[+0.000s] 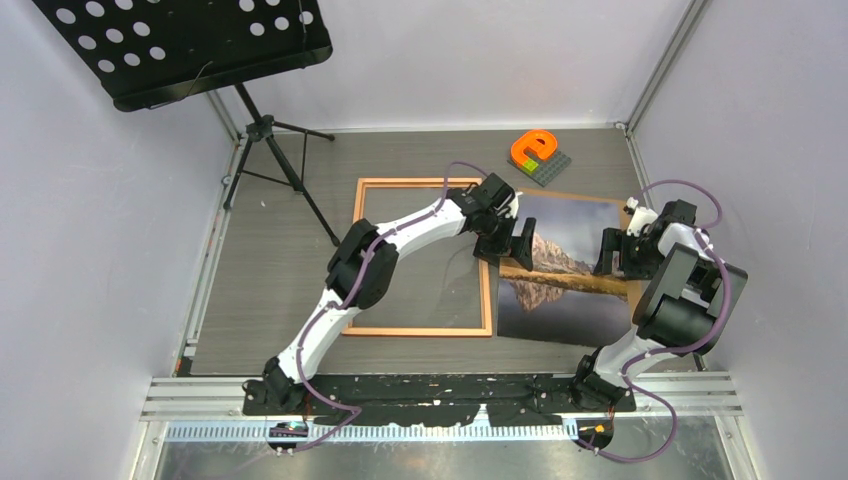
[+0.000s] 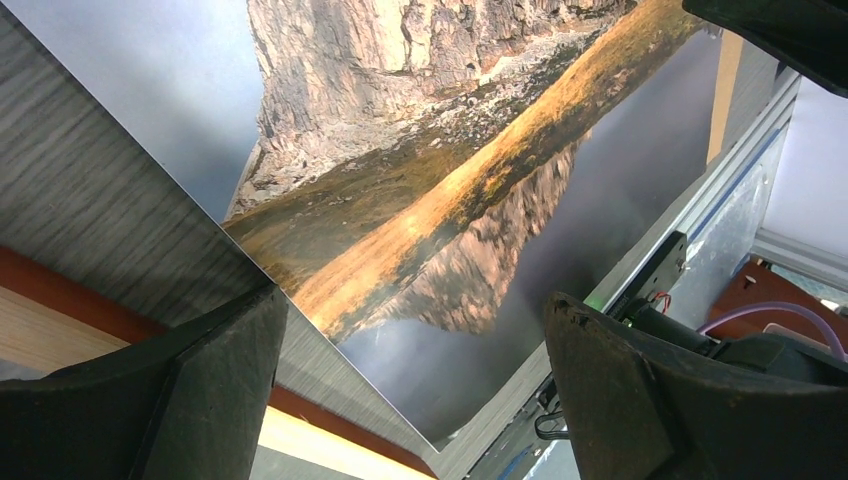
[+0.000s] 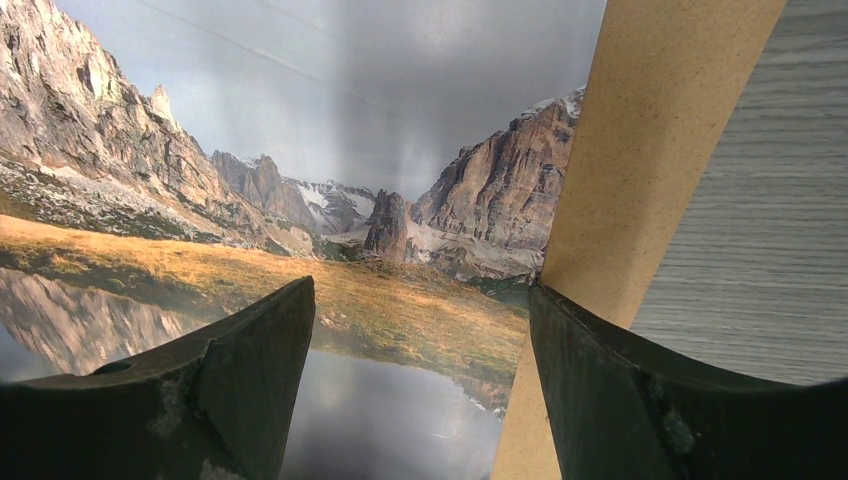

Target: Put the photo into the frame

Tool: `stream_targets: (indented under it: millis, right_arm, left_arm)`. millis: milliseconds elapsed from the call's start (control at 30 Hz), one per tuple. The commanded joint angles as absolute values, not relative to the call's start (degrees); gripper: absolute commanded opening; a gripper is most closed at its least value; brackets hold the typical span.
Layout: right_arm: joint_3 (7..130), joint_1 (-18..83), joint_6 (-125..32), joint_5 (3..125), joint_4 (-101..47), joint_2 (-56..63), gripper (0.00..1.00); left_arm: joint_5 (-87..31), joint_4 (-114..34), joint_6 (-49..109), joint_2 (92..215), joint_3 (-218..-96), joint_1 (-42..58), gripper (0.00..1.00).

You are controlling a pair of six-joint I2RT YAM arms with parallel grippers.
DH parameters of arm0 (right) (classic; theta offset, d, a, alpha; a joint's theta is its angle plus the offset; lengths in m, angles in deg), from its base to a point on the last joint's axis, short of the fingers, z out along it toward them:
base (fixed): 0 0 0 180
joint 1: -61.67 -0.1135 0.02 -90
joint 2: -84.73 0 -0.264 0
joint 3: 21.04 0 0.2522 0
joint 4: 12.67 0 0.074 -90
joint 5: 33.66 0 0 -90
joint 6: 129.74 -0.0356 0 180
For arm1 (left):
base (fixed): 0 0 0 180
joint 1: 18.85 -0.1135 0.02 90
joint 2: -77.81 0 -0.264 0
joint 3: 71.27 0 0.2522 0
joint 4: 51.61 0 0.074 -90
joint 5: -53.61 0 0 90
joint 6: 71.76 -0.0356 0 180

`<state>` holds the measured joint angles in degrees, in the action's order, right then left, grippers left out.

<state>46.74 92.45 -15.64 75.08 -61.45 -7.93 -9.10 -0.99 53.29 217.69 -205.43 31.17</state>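
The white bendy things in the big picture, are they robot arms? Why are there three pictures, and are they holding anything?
Yes, they are two robot arms, bolted at the near edge of a table. The big picture comes from a camera above them. The other two come from small cameras on each arm's wrist, so you see each tool's dark fingers close up. On the table lie a wooden frame, a mountain photo right beside it on a brown board, and an orange toy at the back. A black music stand is on the left. The left tool and the right tool are both open, one over each side of the photo. Nothing is held.
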Motion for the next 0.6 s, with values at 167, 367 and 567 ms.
stream_targets:
  millis: [167,367,567]
  right_arm:
    - [46.66,92.14,-15.28,78.65,-63.16,-10.80,0.84]
    - [46.68,92.17,-15.30,78.66,-63.18,-11.07,0.84]
    - [46.67,92.17,-15.09,78.32,-63.31,-11.05,0.84]
  left_arm:
    - [-2.14,-8.44,50.60,213.21,-202.83,30.63,0.96]
    - [0.25,-10.50,50.98,212.78,-201.68,30.63,0.94]
    - [0.88,-11.73,50.99,211.57,-199.73,30.55,0.94]
